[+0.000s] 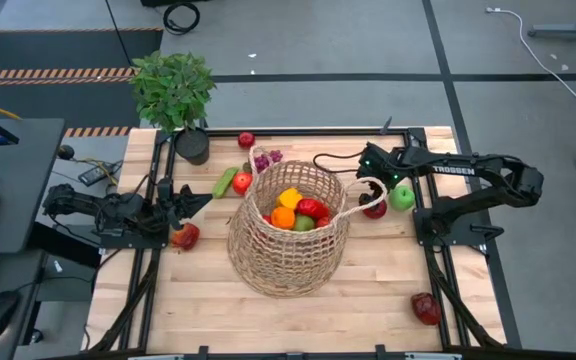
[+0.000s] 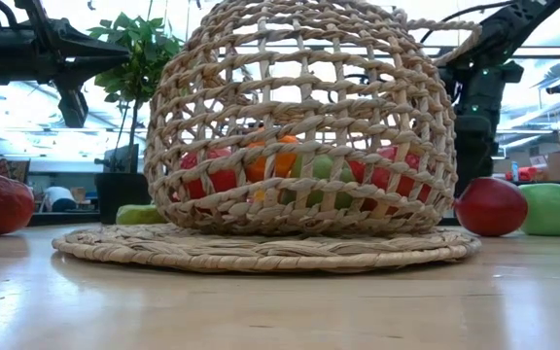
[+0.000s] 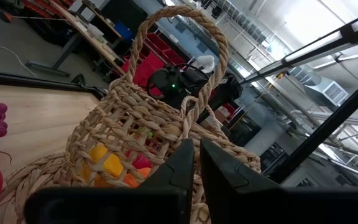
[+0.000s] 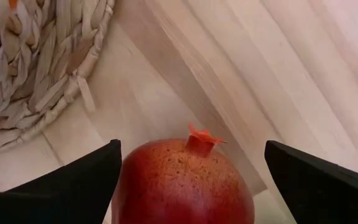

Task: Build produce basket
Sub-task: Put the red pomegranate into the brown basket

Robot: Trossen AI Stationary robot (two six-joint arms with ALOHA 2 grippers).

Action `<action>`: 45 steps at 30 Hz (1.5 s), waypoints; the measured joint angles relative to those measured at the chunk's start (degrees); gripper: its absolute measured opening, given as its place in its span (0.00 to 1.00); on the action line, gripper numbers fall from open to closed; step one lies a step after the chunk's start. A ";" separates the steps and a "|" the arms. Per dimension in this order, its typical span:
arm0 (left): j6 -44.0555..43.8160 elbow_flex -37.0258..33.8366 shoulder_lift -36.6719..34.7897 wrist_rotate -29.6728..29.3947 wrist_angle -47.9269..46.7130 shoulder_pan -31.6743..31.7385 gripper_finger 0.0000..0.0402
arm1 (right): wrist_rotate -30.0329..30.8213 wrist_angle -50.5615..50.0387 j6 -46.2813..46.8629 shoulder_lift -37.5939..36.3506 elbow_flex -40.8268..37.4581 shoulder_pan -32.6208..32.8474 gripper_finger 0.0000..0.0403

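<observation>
We see the right gripper (image 4: 191, 180) spread wide astride a red pomegranate (image 4: 185, 183) on the desk (image 1: 388, 275), gripping nothing, the basket (image 1: 290, 230) just beside it mid-desk. A green apple (image 1: 402, 197) lies near. The left gripper (image 1: 180, 202) waits shut by the left edge.

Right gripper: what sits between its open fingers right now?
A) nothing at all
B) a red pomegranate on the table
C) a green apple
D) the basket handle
B: the right wrist view shows the right gripper open, its fingers either side of a red pomegranate with a small crown, resting on the wooden table beside the wicker basket.
</observation>
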 joint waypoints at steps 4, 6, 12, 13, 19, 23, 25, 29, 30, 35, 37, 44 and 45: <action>0.00 0.00 0.00 -0.02 0.00 0.01 0.09 | 0.31 -1.37 1.69 0.30 0.02 -0.01 0.99; 0.00 0.02 -0.01 0.00 0.00 0.01 0.09 | 1.40 -2.18 3.22 0.28 0.02 0.00 0.99; 0.00 0.00 -0.01 -0.01 0.00 -0.01 0.09 | 1.56 -4.60 8.44 0.28 0.02 0.00 0.99; 0.00 0.00 0.01 0.00 0.00 0.01 0.09 | 1.56 -5.16 8.85 0.28 0.02 0.00 0.99; 0.00 0.00 -0.01 -0.02 0.00 0.01 0.09 | 1.66 -7.70 10.36 0.28 0.04 0.00 0.96; 0.00 0.02 0.00 -0.01 0.00 0.01 0.09 | 1.66 -7.74 11.33 0.28 0.04 0.00 0.90; 0.00 0.00 0.00 0.00 0.00 0.01 0.09 | 1.66 -7.74 12.17 0.28 0.04 0.00 0.88; 0.00 0.02 -0.01 -0.02 0.00 0.01 0.09 | 0.64 -7.76 13.36 0.28 0.04 0.00 0.87; 0.00 0.00 -0.01 0.00 0.00 0.01 0.09 | -0.01 -7.78 13.54 0.28 0.04 0.00 0.87; 0.00 0.01 -0.01 -0.01 0.00 0.01 0.09 | -2.59 -8.85 14.01 0.28 1.45 -0.01 0.87; 0.00 0.02 -0.01 -0.01 0.00 0.00 0.09 | -2.68 -9.36 14.01 0.30 2.68 -0.17 0.87; 0.00 0.01 -0.01 -0.01 0.00 0.00 0.09 | -1.61 -10.59 13.40 0.28 8.29 -2.28 0.87; 0.00 0.01 0.00 0.00 0.00 0.01 0.09 | -1.04 -10.79 13.14 0.28 9.16 -2.74 0.87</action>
